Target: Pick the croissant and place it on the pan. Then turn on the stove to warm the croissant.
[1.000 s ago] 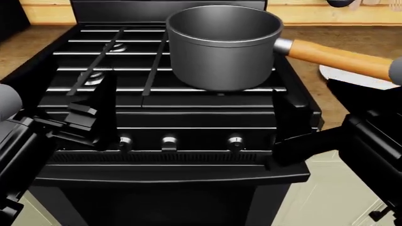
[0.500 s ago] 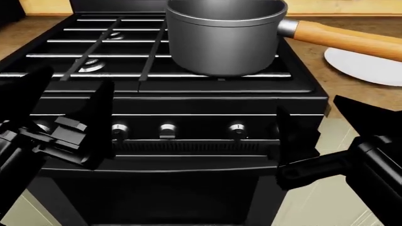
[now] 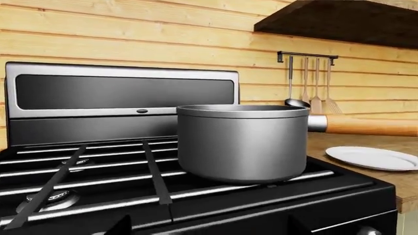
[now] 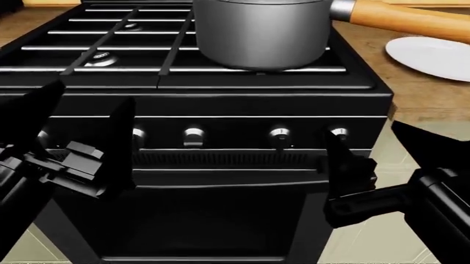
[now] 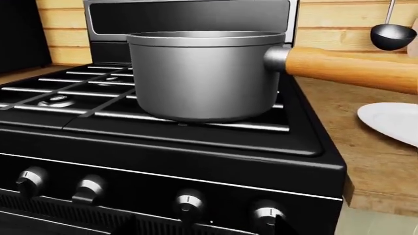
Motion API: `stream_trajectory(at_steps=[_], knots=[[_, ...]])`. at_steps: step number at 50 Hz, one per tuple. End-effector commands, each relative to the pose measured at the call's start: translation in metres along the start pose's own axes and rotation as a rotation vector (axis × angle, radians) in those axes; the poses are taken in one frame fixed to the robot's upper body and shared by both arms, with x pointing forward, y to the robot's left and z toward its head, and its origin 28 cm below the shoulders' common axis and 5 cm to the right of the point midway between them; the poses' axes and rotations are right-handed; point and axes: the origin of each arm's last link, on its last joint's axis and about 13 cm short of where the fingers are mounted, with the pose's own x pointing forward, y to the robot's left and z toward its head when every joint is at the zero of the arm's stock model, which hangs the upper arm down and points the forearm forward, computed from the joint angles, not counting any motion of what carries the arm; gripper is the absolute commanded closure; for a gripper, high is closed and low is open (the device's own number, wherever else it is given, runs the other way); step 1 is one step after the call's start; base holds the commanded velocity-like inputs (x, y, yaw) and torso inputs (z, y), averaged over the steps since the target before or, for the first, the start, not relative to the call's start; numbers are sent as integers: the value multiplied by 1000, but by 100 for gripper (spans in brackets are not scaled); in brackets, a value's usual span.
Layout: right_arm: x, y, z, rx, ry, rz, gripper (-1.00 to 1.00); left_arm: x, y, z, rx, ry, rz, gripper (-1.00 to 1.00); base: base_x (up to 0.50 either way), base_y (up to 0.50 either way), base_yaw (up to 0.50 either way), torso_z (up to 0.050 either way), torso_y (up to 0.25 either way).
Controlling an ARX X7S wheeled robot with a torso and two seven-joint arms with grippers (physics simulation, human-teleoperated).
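Observation:
The grey pan (image 4: 261,33) with its wooden handle (image 4: 411,19) stands on the front right grates of the black stove (image 4: 220,102). It also shows in the left wrist view (image 3: 242,144) and the right wrist view (image 5: 202,73). No croissant shows in any view, and the pan's inside is hidden. My left gripper (image 4: 81,126) is open and empty in front of the stove's left knobs. My right gripper (image 4: 382,154) is open and empty just right of the rightmost silver knob (image 4: 338,133), which also shows in the right wrist view (image 5: 267,214).
An empty white plate (image 4: 433,55) lies on the wooden counter (image 4: 411,96) right of the stove. More knobs (image 4: 193,135) line the stove front above the oven door (image 4: 213,220). Utensils (image 3: 307,83) hang on the wall behind.
The head view has tilted down, so the stove front and knobs fill more of it and the pan sits higher in frame. Both grippers now stand lower, level with the knob row.

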Motion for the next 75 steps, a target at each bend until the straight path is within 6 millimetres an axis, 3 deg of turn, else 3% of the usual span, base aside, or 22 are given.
stream_trajectory(at_steps=[1, 23, 75], knots=[[0, -1, -3, 14, 1, -8, -100, 0, 0, -1, -4, 5, 2, -100, 0, 0, 0, -50, 0], [16, -8, -21, 30, 45, -43, -100, 8, 3, -9, -11, 15, 10, -100, 0, 0, 0, -6, 0], [52, -22, -34, -31, 151, -166, -100, 17, 5, -16, -9, 16, -7, -100, 0, 0, 0, 0, 0]])
